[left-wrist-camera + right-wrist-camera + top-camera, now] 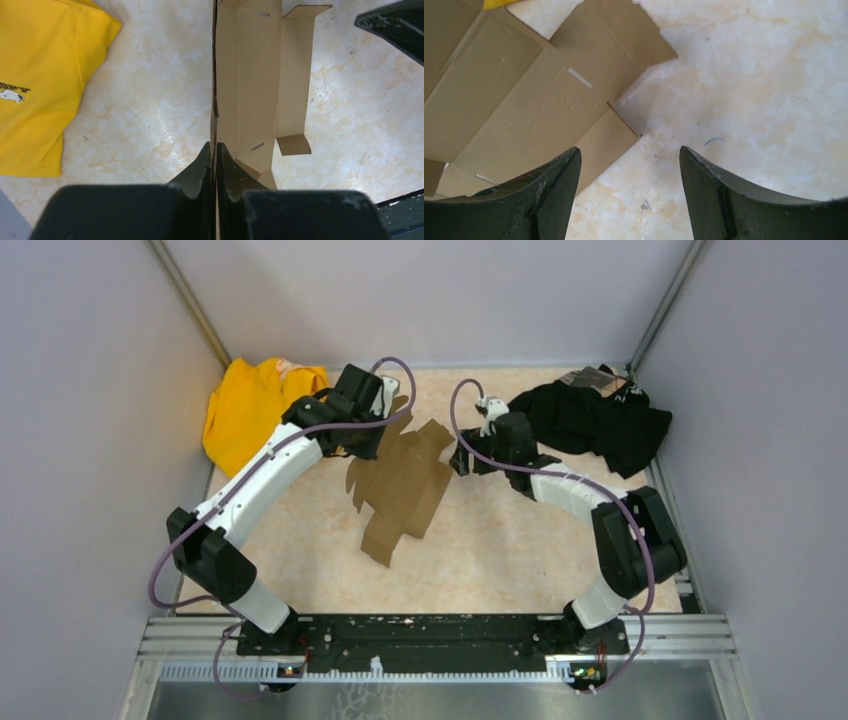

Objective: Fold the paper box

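The left gripper (213, 148) pinches the box (402, 485) at its far-left edge; the right gripper (629, 151) hangs spread just beside its right side. The box, an unfolded sheet, sits mid worktop (500, 550), slightly toward the far edge.

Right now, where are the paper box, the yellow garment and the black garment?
paper box (405, 485): top external view, centre panel of the flat sheet.
yellow garment (245, 415): top external view, middle of the heap.
black garment (600, 425): top external view, middle of the heap.
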Tool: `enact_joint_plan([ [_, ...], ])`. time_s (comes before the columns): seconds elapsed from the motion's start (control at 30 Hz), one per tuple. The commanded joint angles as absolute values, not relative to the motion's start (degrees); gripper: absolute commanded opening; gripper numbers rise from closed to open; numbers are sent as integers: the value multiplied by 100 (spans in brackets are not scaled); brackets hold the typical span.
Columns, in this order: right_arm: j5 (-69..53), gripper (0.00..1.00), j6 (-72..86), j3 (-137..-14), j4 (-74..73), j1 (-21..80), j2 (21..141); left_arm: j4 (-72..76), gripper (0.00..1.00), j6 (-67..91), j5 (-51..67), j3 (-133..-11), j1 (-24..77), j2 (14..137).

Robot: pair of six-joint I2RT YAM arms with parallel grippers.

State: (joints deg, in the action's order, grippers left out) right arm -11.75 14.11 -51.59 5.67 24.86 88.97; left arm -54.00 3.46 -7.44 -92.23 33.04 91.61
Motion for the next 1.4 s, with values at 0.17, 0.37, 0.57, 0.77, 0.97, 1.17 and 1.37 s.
enact_joint_plan([
  [0.17,-2675,67,2137,-6009,2172,1531,9818,-5663,7,76,-1488,-9475,3838,9492],
  [0.37,-3933,62,2030,-6104,3235,944,10423,-5728,7,-128,-1859,-9684,4087,9729],
  [0.57,-4619,61,1200,-5988,3090,931,10635,-5777,7,-334,-2143,-10081,4298,9917],
  [0.77,-4703,60,877,-5790,3314,954,10795,-5786,7,-536,-2266,-10340,4517,10080],
  [0.97,-4153,60,707,-5736,3462,1060,10867,-5748,8,-667,-2281,-10299,4631,10128],
  [1.17,-4142,60,572,-6004,3218,1171,10999,-5735,8,-738,-2289,-10292,4681,10193],
  [1.37,-4045,58,408,-5986,3031,1256,11031,-5691,8,-822,-2298,-10290,4739,10221],
])
